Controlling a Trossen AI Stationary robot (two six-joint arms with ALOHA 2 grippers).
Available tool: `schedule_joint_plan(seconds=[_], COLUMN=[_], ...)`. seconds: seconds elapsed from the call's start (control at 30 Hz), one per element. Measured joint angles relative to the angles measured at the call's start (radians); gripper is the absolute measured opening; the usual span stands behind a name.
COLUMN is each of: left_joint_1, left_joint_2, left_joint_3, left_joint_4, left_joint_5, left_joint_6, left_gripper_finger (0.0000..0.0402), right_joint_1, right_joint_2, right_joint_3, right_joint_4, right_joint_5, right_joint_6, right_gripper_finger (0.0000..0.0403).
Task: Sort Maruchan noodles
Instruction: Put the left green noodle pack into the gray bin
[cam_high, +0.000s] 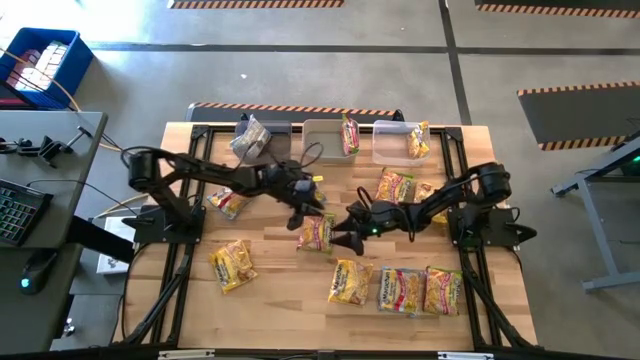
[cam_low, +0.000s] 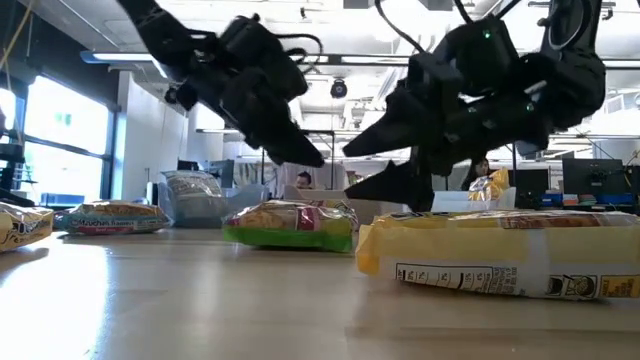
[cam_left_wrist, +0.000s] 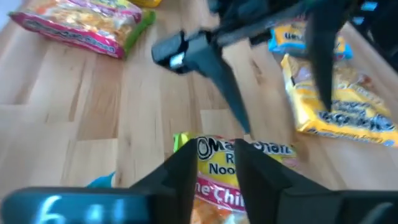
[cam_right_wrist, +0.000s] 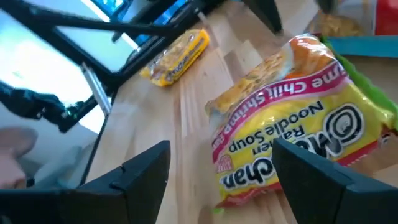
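One noodle packet (cam_high: 316, 232) lies mid-table between both arms; three bins (cam_high: 325, 139) line the far edge

**Hidden, cropped and blurred**

In the low view the nearest noodle packet (cam_low: 505, 252) runs off the right edge, and another packet (cam_low: 18, 224) is cut by the left edge. The left end effector (cam_left_wrist: 211, 165) covers the lower part of the lime chili packet (cam_left_wrist: 239, 163) in the left wrist view, where its print is blurred. In the right wrist view the right end effector's fingers (cam_right_wrist: 146, 167) run off the bottom edge. From above, print on the packets in the bins (cam_high: 349, 134) is too small to read.
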Motion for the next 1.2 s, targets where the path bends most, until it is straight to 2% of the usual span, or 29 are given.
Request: schedule_joint_plan(seconds=[0.27, 0.4, 0.57, 0.73, 0.8, 0.9, 0.97, 1.07, 1.2], left_joint_1=[0.000, 0.000, 0.000, -0.002, -0.002, -0.002, 0.005, 0.019, 0.046], left_joint_2=[0.182, 0.236, 0.289, 0.305, 0.301, 0.283, 0.269, 0.240, 0.183], left_joint_3=[0.159, 0.217, 0.256, 0.260, 0.260, 0.260, 0.260, 0.260, 0.259], left_joint_4=[-0.104, -0.183, -0.219, -0.239, -0.247, -0.250, -0.241, -0.236, -0.215], left_joint_5=[0.005, 0.019, 0.111, 0.161, 0.162, 0.165, 0.166, 0.168, 0.172], left_joint_6=[0.056, 0.109, 0.134, 0.186, 0.213, 0.246, 0.253, 0.247, 0.233], left_gripper_finger=[0.0175, 0.0185, 0.0180, 0.0146, 0.0112, 0.0042, 0.0012, 0.0014, 0.0002], right_joint_1=[0.027, 0.050, 0.061, 0.061, 0.061, 0.061, 0.063, 0.071, 0.074], right_joint_2=[-0.125, -0.171, -0.189, -0.188, -0.188, -0.188, -0.188, -0.184, -0.183], right_joint_3=[0.000, -0.001, 0.000, 0.000, 0.000, 0.000, 0.000, 0.000, 0.000], right_joint_4=[-0.199, -0.270, -0.293, -0.351, -0.359, -0.355, -0.355, -0.354, -0.353], right_joint_5=[0.023, 0.056, 0.068, 0.068, 0.072, 0.098, 0.151, 0.237, 0.286], right_joint_6=[-0.069, -0.090, -0.094, -0.091, -0.078, -0.034, 0.016, 0.077, 0.111], right_gripper_finger=[0.0272, 0.0272, 0.0272, 0.0272, 0.0272, 0.0272, 0.0272, 0.0272, 0.0272])
